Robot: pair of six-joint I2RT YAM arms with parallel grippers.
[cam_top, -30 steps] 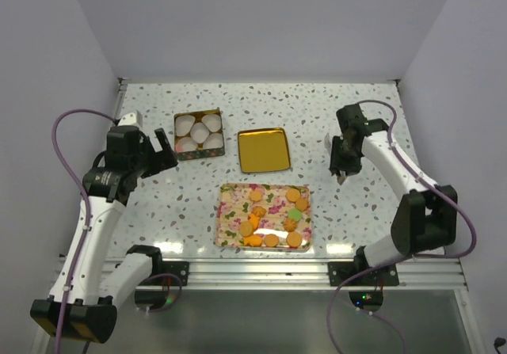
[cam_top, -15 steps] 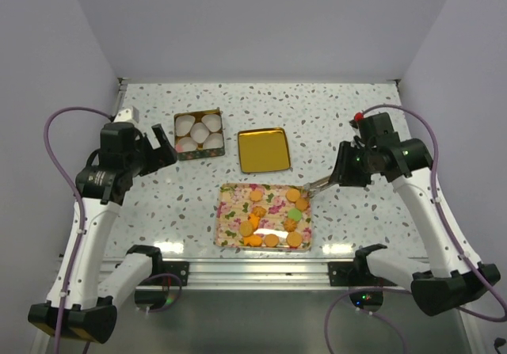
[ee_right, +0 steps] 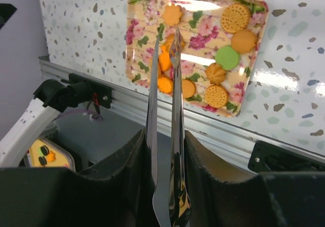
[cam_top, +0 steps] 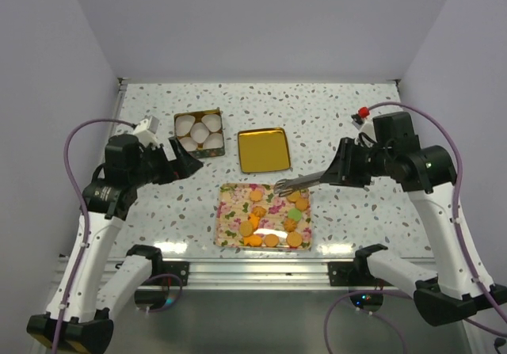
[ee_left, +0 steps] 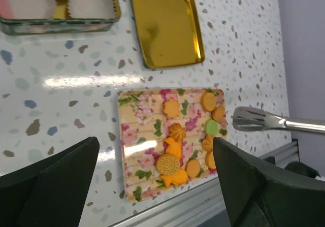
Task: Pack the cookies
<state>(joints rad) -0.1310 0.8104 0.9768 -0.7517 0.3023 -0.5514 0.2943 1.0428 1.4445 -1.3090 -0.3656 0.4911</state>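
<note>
The cookies (cam_top: 273, 215), mostly orange-brown rounds with one pale green, lie on a floral tray (cam_top: 226, 211) at the near middle. My right gripper (cam_top: 342, 172) is shut on metal tongs (cam_top: 297, 183), whose tips hover over the tray's upper right part. In the right wrist view the tongs (ee_right: 172, 85) run from my gripper (ee_right: 163, 135) out over the cookies (ee_right: 223, 57), tips slightly apart and empty. My left gripper (cam_top: 186, 162) is open and empty, above the table left of the tray. Its wrist view (ee_left: 156, 141) shows the cookies (ee_left: 177, 133) and the tongs (ee_left: 264, 120).
An open tin (cam_top: 198, 132) with white paper cups stands at the back left. A gold lid (cam_top: 263, 149) lies behind the tray; it also shows in the left wrist view (ee_left: 165, 26). The table's metal front rail (cam_top: 261, 271) runs just below the tray.
My right arm has swung the tongs from the right side leftward, out over the tray. My left gripper has moved right, toward the tin and tray.
</note>
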